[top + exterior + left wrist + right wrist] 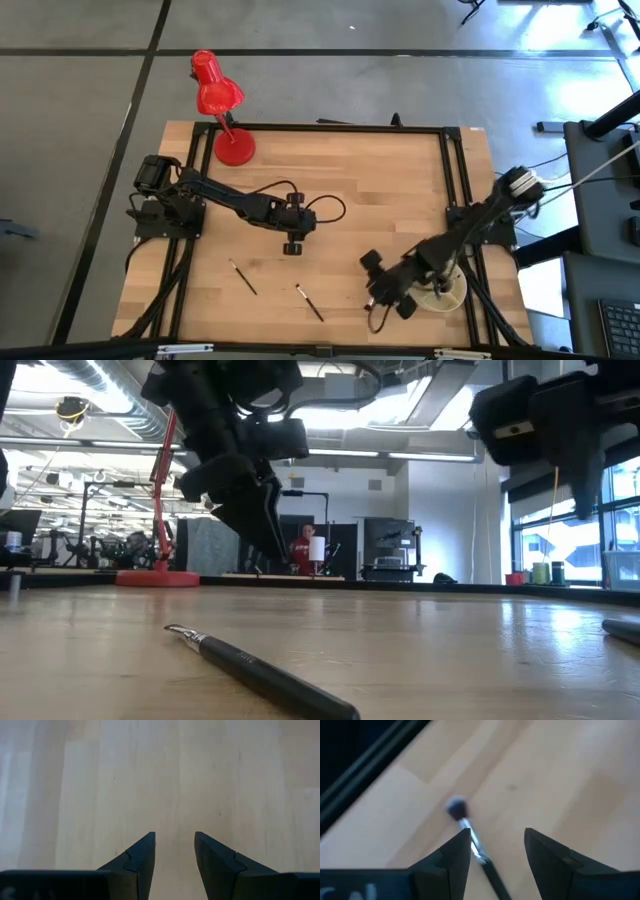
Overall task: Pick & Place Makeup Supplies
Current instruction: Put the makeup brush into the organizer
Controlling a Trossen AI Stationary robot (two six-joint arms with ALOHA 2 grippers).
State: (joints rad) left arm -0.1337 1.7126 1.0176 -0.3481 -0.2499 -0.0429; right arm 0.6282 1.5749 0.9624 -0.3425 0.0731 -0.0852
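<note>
Closest to the front edge of the table we see two makeup brushes lying flat on the wood: the near brush and the other brush, a little apart from each other. Both lie slanted, with the light tips pointing away from the front edge. The right gripper is low over the wood near that front edge, and its two fingers are spread apart with nothing in them. From its wrist camera we see a fluffy-tipped brush lying flat, with its thin handle running back between the two fingers. We cannot tell for sure if this is one of the two brushes we see from above. We think the step now is the pick: the fingers are lined up but have not closed. Next, we think the gripper needs to go down a bit more and pinch the thin handle gently, because a flat, skinny stick can slip or roll away. Just beside this arm sits a round tan dish, which may be where brushes go, but we are not sure. Farther in, near the middle of the table, the left gripper hangs over bare wood with its fingers apart and holding nothing. It is well apart from the right gripper, so there is room to lift. At the far edge stands a red lamp, out of the way.
</note>
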